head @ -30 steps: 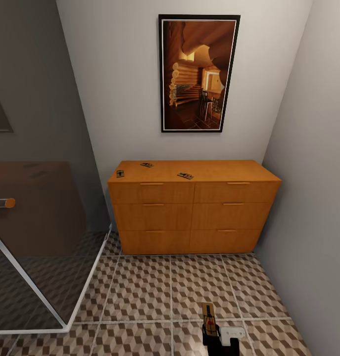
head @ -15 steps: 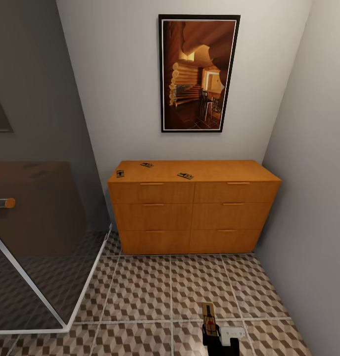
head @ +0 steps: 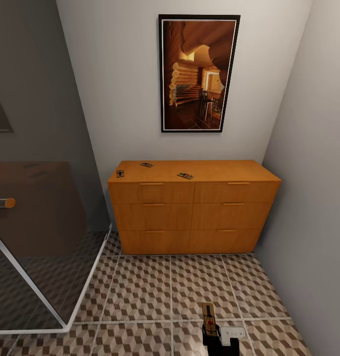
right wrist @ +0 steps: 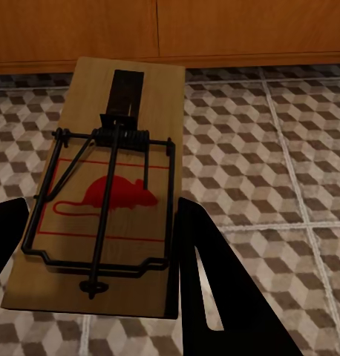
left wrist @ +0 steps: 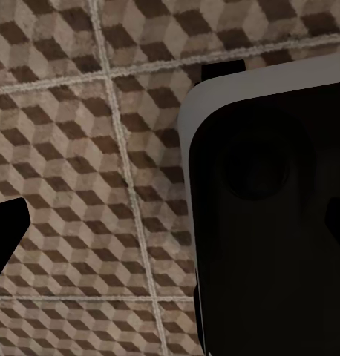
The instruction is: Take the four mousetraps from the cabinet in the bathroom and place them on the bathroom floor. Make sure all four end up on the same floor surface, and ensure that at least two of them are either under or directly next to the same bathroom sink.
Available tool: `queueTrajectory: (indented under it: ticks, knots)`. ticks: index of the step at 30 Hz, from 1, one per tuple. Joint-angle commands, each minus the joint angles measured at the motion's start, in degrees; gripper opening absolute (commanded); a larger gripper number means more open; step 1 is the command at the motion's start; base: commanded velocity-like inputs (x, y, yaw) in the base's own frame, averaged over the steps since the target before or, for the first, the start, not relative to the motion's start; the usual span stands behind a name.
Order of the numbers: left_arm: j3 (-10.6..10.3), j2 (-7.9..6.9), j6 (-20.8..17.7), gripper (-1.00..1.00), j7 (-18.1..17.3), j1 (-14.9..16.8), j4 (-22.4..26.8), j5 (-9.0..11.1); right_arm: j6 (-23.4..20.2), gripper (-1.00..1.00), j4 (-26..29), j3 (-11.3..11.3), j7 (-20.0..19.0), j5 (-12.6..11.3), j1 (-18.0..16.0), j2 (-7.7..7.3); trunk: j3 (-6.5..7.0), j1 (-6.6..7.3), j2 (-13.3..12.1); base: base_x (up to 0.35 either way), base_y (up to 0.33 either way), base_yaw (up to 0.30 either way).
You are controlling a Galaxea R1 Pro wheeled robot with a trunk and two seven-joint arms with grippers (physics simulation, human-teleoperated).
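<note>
three mousetraps (head: 146,165) lie on the cabinet (head: 194,207) top, toward its left and front edges, with all six drawers shut. a fourth trap (right wrist: 110,193) sits gripped between the right gripper (right wrist: 103,297) fingers, above the cube-patterned floor (head: 140,291). the left gripper (left wrist: 103,245) hangs over tile; whether it is open, i cannot tell. a picture (head: 199,73) hangs above the cabinet.

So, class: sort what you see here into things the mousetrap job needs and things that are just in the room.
Belongs to the job:
- held mousetrap in the right gripper
- three mousetraps on the cabinet top
- cabinet
- bathroom floor

Just in the room:
- framed picture
- glass shower screen
</note>
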State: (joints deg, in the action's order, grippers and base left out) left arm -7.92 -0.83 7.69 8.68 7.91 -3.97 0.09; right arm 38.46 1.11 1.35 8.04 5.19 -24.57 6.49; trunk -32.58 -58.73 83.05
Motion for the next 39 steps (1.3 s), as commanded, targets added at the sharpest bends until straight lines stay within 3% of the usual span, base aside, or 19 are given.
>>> queueTrajectory:
  ticks: [1,39]
  knots:
    - [-0.4,0.02,0.4,1.0,0.2,0.1,-0.2,0.0,0.1,-1.0,-0.1,0.1,0.3,0.4,0.0,0.01,-0.05,0.0,0.0,0.0,0.0,0.0]
    - [-0.4,0.02,0.4,1.0,0.2,0.1,-0.2,0.0,0.1,-1.0,-0.1,0.1,0.3,0.4,-0.1,0.01,-0.05,0.0,0.0,0.0,0.0,0.0]
